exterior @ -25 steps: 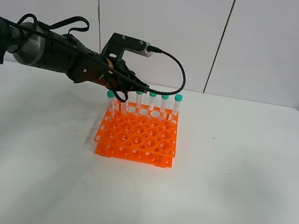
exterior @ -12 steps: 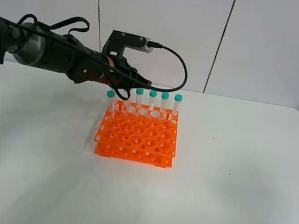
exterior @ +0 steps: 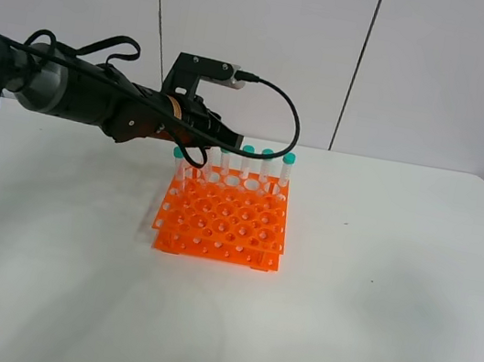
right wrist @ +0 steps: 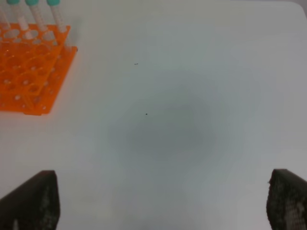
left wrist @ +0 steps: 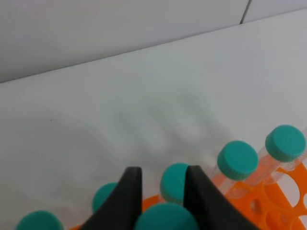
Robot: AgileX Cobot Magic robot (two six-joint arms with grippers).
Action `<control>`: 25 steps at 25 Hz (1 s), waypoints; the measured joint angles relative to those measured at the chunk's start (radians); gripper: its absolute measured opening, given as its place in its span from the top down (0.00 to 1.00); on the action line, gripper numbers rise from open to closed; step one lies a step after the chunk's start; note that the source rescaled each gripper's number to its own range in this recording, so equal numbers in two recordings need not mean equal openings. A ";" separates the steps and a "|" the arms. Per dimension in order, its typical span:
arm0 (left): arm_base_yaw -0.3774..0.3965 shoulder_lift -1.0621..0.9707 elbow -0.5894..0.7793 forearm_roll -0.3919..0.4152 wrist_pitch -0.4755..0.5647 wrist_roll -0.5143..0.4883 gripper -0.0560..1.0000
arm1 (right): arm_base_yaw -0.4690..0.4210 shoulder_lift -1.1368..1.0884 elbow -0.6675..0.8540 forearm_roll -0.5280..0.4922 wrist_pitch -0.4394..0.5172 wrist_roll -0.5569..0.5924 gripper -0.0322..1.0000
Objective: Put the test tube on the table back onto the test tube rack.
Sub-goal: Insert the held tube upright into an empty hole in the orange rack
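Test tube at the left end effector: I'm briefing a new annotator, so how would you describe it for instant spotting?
Find the orange test tube rack in the middle of the white table; teal-capped tubes stand along its far edge. The test tube is the one whose cap sits between the two dark fingers of the left end effector; the other caps lie beyond or beside them.

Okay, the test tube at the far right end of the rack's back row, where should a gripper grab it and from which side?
Probably by the teal cap of that end tube, coming straight down from above. It stands upright in the test tube rack with only its top clear, and a neighbouring tube stands close beside it along the row, so pinch it front-to-back.
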 joint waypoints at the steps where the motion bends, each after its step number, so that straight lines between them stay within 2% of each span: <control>1: 0.000 0.000 0.000 0.002 0.000 0.000 0.94 | 0.000 0.000 0.000 0.000 0.000 0.000 0.00; 9: 0.002 0.000 0.000 0.050 0.004 -0.002 0.94 | 0.000 0.000 0.000 0.000 0.000 0.000 0.00; 19: 0.007 -0.001 0.000 0.054 0.007 -0.003 0.94 | 0.000 0.000 0.000 0.000 0.000 0.000 0.00; 25: 0.020 0.004 0.002 0.057 0.057 -0.003 0.94 | 0.000 0.000 0.000 0.000 0.000 0.000 0.00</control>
